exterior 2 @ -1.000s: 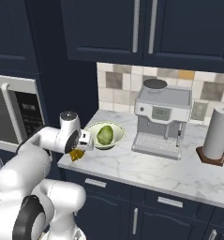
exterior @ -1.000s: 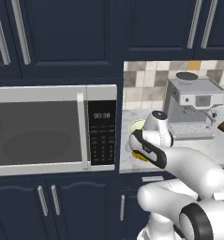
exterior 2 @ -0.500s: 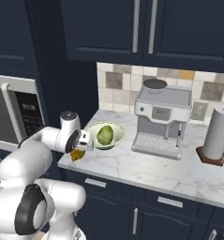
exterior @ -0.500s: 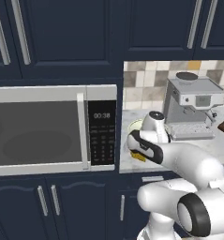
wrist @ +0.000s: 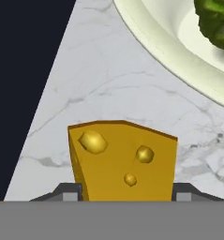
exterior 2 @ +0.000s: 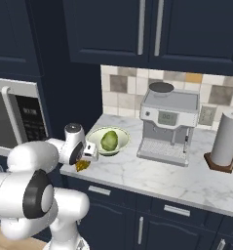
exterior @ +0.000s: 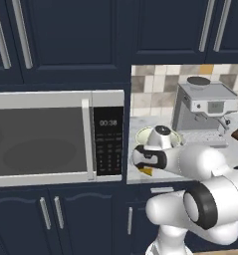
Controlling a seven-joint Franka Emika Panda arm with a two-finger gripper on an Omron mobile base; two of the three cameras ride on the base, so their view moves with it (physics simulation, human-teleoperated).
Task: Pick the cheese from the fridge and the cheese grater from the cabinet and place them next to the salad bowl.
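Gripper (wrist: 125,197) clamped the yellow-orange holed cheese wedge (wrist: 124,161) low over marble counter (wrist: 99,84), just beside pale round salad bowl (wrist: 151,35). Approx. 1 of 2 items nearly placed; grater pending.

White marble counter (exterior 2: 186,180) w/ grey veins, over navy cabinets. On it: salad bowl (exterior 2: 108,141) w/ lettuce near left end, silver coffee machine (exterior 2: 167,126) just right of bowl, paper towel roll (exterior 2: 226,142) on dark stand far right. Cheese (wrist: 124,159) at left front edge, beside bowl; contact w/ counter unclear.
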